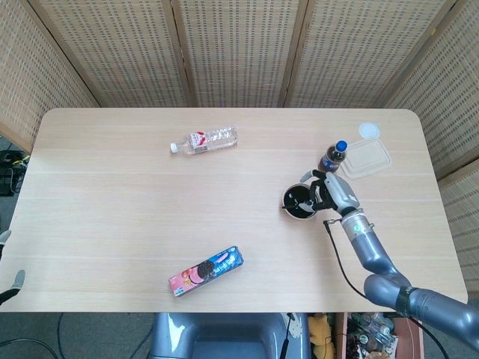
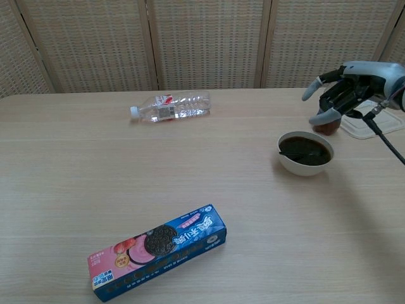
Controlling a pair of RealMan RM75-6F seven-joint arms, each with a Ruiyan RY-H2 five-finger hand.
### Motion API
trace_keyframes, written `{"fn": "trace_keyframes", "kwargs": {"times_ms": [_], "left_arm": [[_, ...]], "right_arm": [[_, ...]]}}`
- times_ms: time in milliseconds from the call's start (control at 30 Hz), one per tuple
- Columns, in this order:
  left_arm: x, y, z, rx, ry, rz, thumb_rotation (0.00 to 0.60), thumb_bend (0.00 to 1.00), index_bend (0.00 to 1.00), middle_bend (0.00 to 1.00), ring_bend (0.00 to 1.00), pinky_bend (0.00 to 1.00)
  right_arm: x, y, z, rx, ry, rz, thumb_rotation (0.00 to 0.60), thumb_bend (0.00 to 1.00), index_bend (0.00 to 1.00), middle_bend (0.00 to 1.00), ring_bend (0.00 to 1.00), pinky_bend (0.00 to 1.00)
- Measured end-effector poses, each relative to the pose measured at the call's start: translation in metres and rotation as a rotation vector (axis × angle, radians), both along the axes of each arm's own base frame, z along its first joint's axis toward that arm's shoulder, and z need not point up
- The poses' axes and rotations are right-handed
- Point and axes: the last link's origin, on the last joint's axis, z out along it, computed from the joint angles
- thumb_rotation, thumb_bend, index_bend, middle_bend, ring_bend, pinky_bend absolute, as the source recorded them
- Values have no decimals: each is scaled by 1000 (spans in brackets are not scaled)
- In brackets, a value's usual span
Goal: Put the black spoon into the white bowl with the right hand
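the black spoon [image 2: 301, 151] lies inside the white bowl [image 2: 305, 163], so the placing looks done. the right hand [image 2: 342, 95] hovers above and behind the bowl, fingers spread and empty. next move: pull clear without knocking the bowl.

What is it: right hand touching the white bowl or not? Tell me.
Apart. The chest view shows the right hand open above and behind the white bowl, with tabletop visible between them.
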Motion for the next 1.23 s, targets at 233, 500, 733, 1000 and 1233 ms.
{"fn": "trace_keyframes", "kwargs": {"times_ms": [233, 500, 733, 1000, 1233], "left_arm": [[3, 3, 1, 30, 5, -25, 600, 403, 0, 0, 0, 0], [10, 6, 1, 42, 6, -54, 600, 403, 0, 0, 0, 0], [20, 8, -5, 20, 3, -94, 600, 404, 0, 0, 0, 0], [25, 5, -10, -2, -3, -116, 600, 403, 0, 0, 0, 0], [29, 3, -14, -13, -5, -133, 600, 403, 0, 0, 0, 0]], "right_arm": [[-6, 21, 33, -174, -31, 37, 600, 169, 431, 455, 463, 538], [-26, 58, 58, -338, 91, 85, 600, 211, 364, 294, 241, 330], [-46, 87, 61, -365, 308, 123, 600, 211, 275, 178, 105, 147], [-70, 125, 58, -374, 566, 149, 600, 211, 217, 120, 41, 80], [-80, 151, 57, -362, 602, 116, 600, 211, 216, 114, 25, 58]]}}
